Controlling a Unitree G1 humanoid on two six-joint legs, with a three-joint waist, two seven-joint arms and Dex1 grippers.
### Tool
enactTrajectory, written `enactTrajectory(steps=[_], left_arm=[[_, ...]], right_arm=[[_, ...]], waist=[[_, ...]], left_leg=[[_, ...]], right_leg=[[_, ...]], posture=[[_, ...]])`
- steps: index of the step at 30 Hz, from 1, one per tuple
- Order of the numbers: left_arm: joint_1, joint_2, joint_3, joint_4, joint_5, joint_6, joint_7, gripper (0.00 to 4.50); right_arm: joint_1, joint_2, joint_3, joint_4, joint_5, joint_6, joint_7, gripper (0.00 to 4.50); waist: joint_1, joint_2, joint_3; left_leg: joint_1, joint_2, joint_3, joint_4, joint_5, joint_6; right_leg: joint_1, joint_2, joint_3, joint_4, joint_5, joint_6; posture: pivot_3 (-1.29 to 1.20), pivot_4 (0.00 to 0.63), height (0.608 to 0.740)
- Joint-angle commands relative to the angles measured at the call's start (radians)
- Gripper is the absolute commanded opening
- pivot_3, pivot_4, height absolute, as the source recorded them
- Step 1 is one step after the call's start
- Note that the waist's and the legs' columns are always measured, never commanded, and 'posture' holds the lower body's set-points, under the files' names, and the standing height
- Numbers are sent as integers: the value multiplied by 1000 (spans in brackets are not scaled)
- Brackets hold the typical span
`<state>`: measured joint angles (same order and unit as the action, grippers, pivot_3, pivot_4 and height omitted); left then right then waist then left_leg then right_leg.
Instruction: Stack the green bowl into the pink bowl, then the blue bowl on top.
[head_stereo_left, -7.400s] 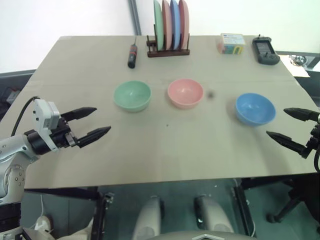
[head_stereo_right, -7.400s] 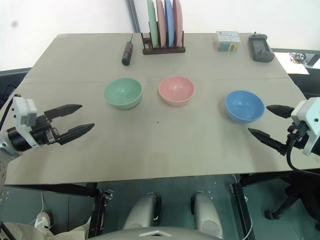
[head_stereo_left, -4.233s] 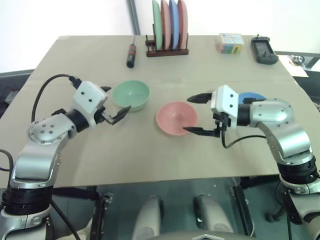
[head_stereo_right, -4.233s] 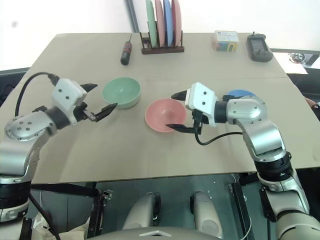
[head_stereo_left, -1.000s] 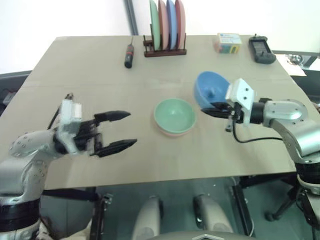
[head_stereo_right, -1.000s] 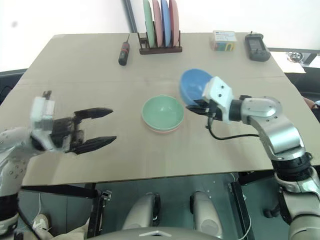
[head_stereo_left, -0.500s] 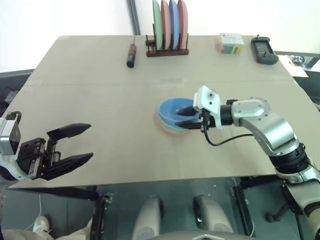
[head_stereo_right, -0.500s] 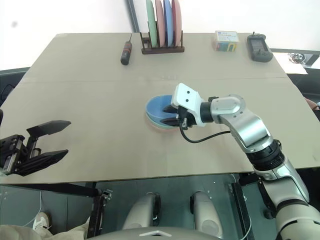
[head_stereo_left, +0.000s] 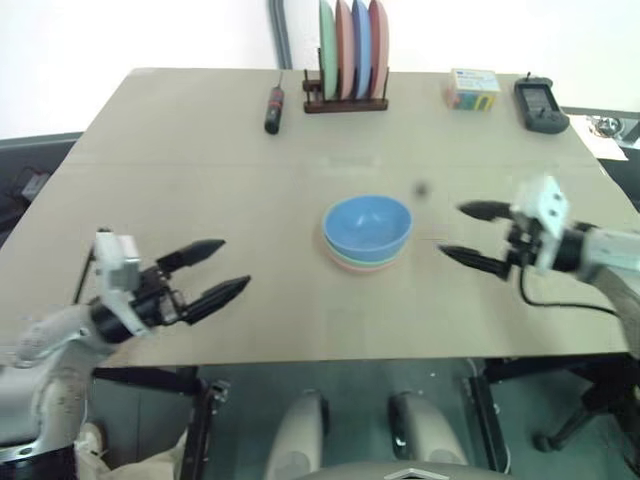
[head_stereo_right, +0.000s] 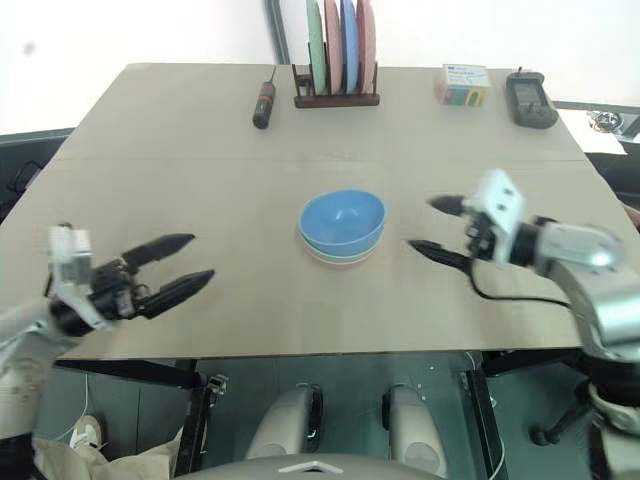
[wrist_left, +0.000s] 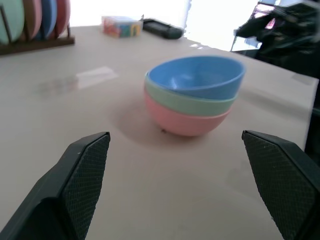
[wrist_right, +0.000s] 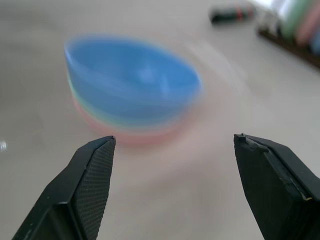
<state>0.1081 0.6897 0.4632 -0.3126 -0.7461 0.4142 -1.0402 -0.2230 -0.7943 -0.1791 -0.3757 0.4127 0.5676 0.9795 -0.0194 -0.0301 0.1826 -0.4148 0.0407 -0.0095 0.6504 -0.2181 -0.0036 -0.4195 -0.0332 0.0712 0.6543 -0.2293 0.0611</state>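
- The table (head_stereo_left: 200, 150): a tan surface bearing a nested stack of three bowls near its middle.
- The pink bowl (wrist_left: 185, 122): lowest of the stack, resting on the table.
- The green bowl (wrist_left: 187, 102): seated inside the pink bowl, only its rim band showing.
- The blue bowl (head_stereo_left: 367, 223): uppermost, seated in the green bowl, upright, hollow facing up.
- The right gripper (head_stereo_left: 468, 236): to the right of the stack, apart from it, fingers spread wide and pointing toward the bowls; nothing lies between them.
- The left gripper (head_stereo_left: 218, 272): near the table's front left edge, well apart from the stack, fingers spread and empty, pointing toward the bowls.
- The plate rack (head_stereo_left: 345, 102): at the far edge, a dark wooden stand holding four plates (head_stereo_left: 352, 48) on edge, green, pink, blue and pink.
- The screwdriver (head_stereo_left: 271, 108): lying just left of the rack, dark handle.
- The small box (head_stereo_left: 473, 87): coloured, at the far right of the table.
- The black device (head_stereo_left: 541, 102): just beside the box, at the far right corner.
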Motion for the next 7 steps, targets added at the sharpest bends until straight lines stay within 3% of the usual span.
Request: enactTrajectory(steps=[1,7], left_arm=[[-14,6,-6,-38,47,-44,41,4500],[-9,35,-20,-18,122,-80,51,4500]], right_arm=[[73,-39,-83,-37,29,-55,38,3934],[103,-36,-124,-59,75,-52,15,3934]], waist=[[-12,0,0],[-25,1,0]], left_leg=[[1,1,0,0,0,0],[3,1,1,1,0,0]], right_leg=[[0,1,1,1,0,0],[0,3,2,4,-2,4]], posture=[[0,150,740],[0,150,740]])
